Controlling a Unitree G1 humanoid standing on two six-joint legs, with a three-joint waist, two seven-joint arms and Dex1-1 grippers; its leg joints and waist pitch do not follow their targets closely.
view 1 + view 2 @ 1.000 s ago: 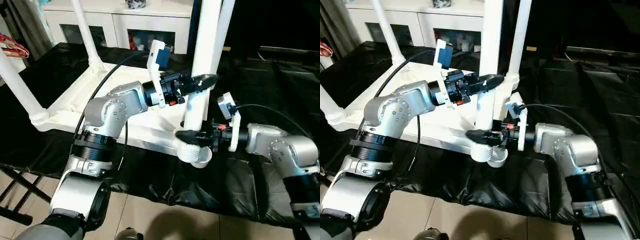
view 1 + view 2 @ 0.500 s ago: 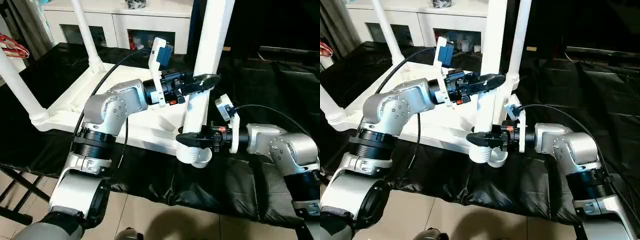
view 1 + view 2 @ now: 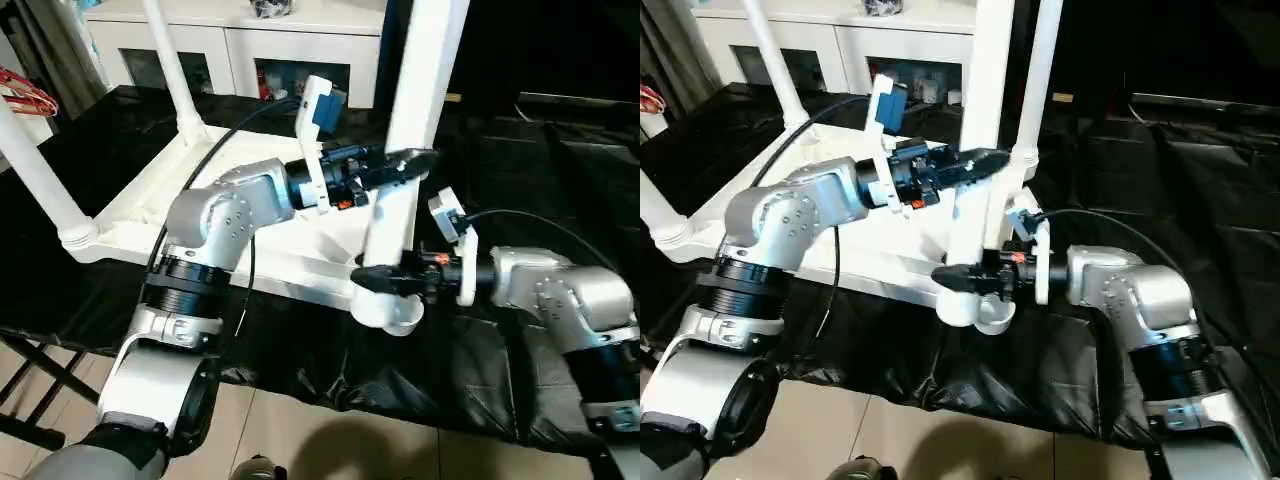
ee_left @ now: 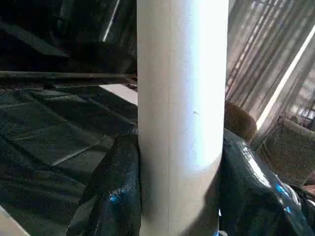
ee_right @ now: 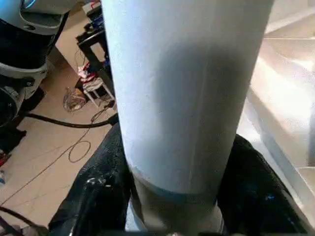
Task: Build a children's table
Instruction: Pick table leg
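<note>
white leg (image 3: 408,160) upright beside near corner socket (image 3: 390,312) of upturned table top (image 3: 250,235); clamped high by left gripper (image 3: 405,165), low by right gripper (image 3: 375,279), likely to steady and seat it.

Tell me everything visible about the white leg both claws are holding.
The leg is a smooth, round, all-white tube, plastic by its look, running up out of the head views. It stands nearly upright, leaning slightly, with its foot beside the near corner socket of the upturned white tabletop. The left claw clamps it partway up; the right claw clamps it low, just above the socket. Both wrist views show black fingers pressed on either side of the tube.
</note>
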